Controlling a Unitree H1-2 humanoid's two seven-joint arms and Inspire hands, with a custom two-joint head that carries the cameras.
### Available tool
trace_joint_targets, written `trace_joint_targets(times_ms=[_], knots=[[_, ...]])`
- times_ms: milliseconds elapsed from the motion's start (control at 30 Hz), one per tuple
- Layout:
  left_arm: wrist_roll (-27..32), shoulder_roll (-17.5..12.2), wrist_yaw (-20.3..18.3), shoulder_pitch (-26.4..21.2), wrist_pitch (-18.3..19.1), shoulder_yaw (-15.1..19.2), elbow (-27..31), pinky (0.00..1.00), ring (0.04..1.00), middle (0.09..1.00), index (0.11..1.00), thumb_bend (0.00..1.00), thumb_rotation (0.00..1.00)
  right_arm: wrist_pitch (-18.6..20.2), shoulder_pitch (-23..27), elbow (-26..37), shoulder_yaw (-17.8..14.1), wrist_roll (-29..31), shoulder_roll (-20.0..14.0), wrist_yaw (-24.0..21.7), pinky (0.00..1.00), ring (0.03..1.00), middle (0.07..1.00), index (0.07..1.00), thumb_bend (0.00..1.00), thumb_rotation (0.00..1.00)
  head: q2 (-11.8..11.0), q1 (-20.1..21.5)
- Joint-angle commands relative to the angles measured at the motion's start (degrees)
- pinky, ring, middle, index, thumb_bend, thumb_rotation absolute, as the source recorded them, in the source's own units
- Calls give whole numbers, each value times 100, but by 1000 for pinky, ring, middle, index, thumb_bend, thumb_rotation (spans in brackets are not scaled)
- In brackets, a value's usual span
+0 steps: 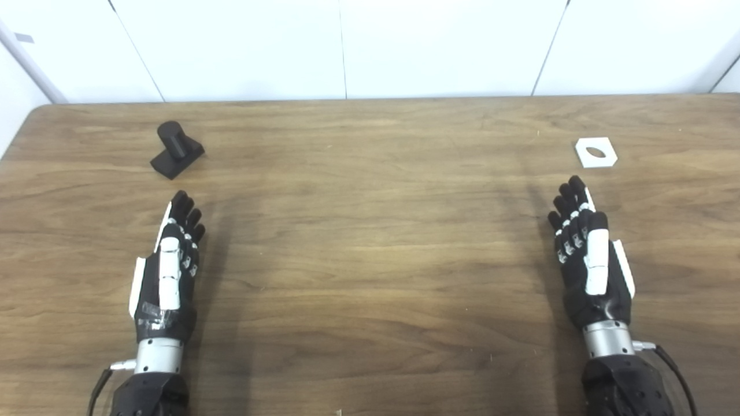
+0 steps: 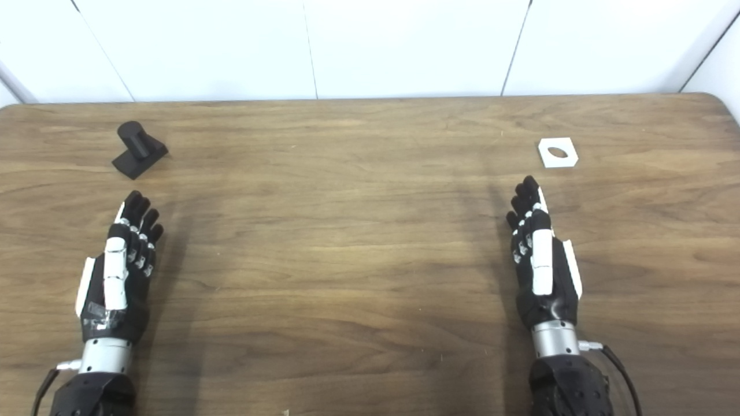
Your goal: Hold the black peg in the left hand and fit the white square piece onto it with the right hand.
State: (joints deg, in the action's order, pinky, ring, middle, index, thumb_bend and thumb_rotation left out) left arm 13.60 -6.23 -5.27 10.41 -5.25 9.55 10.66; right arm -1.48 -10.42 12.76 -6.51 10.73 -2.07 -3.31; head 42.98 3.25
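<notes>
While both arms come in from the bottom edge, nothing is held yet. Far left, near the back of the wood table [image 1: 370, 242], stands the peg [image 1: 176, 149]: black, dull, a round stub on a flat square base, upright w/ the stub pointing straight up. It sits just past the left hand [image 1: 167, 271], not touching it. That hand is black w/ white strips and a shiny metal wrist. It is flat, fingers straight and close side by side, pointing at the back wall, holding nothing.

The table is brown w/ long wood grain and a smooth top, and the mid part is bare.

On the right, the right hand [image 1: 589, 260] looks the same: black and white, metal wrist, a thin cable by the wrist. It is stretched out flat too, fingers straight, empty. Just past its tips, a bit to the right, lies the square [image 1: 596, 152]: white, thin, flat on the table, cut corners, round hole in the middle.

The right eye view shows the table's rounded right back corner; the left eye view shows the left back corner instead.
</notes>
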Motion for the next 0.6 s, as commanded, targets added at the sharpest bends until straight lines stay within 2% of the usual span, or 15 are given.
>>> trace_joint_targets(times_ms=[0, 300, 400, 567], knots=[[-27, -13, 2, -10, -102, -12, 117, 1000, 989, 1000, 1000, 403, 922, -156, -306, 40, -9, -34, 1, 7, 1000, 992, 982, 967, 585, 950, 7, 4], [-34, -6, -1, 4, -121, -17, 114, 1000, 988, 1000, 996, 395, 922, -188, -297, -4, -38, -39, 17, 31, 1000, 982, 976, 960, 577, 940, -15, -6], [-38, 2, -9, 17, -131, -29, 101, 1000, 991, 1000, 997, 389, 926, -199, -313, -22, -28, -36, -10, 4, 1000, 985, 977, 963, 586, 946, -124, -68], [-109, 65, -10, 65, -226, -90, 39, 1000, 986, 993, 992, 402, 933, -322, -348, -167, -57, 69, -74, -96, 1000, 999, 992, 987, 599, 952, -428, -494]])
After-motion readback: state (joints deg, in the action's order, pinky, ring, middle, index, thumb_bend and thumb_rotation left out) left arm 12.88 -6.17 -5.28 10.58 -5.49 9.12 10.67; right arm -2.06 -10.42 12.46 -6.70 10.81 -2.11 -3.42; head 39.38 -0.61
